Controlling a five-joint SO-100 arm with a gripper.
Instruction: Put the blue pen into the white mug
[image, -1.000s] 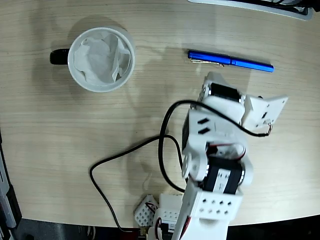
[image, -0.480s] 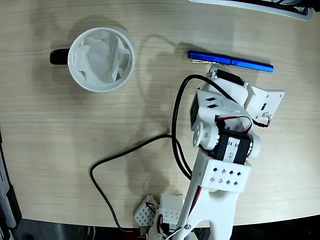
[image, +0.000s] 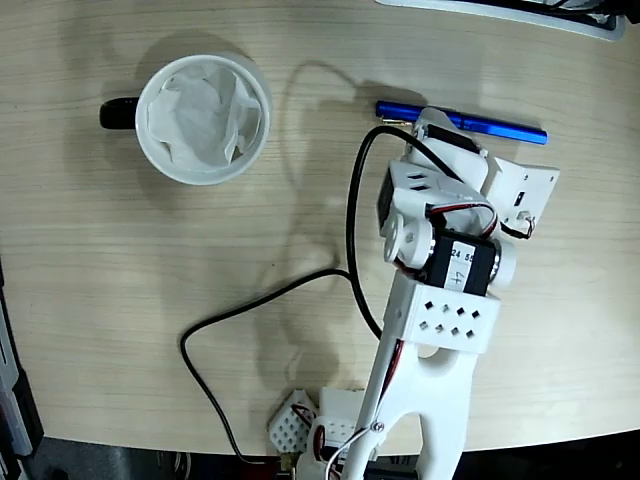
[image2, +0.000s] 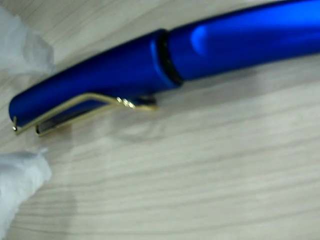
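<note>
Pen (image: 505, 127) flat on table (image: 120, 260) toward one o'clock in fixed view, middle hidden under arm (image: 440, 260). Mug (image: 203, 120) well apart toward ten o'clock, upright, paper-lined. Gripper (image2: 20, 115) low beside pen's clip (image2: 75, 107) in wrist view, white fingers (image2: 20, 180) blurred, seemingly apart, nothing clamped.

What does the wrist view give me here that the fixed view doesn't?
Only the wrist view shows the metal clip up close, the seam between cap and barrel, and two blurred white fingertips at the left edge with the capped end between them. Only the fixed view shows the round white mug with black handle, the white arm and its black cable. Both show the glossy blue pen lying on the pale wooden table.
</note>
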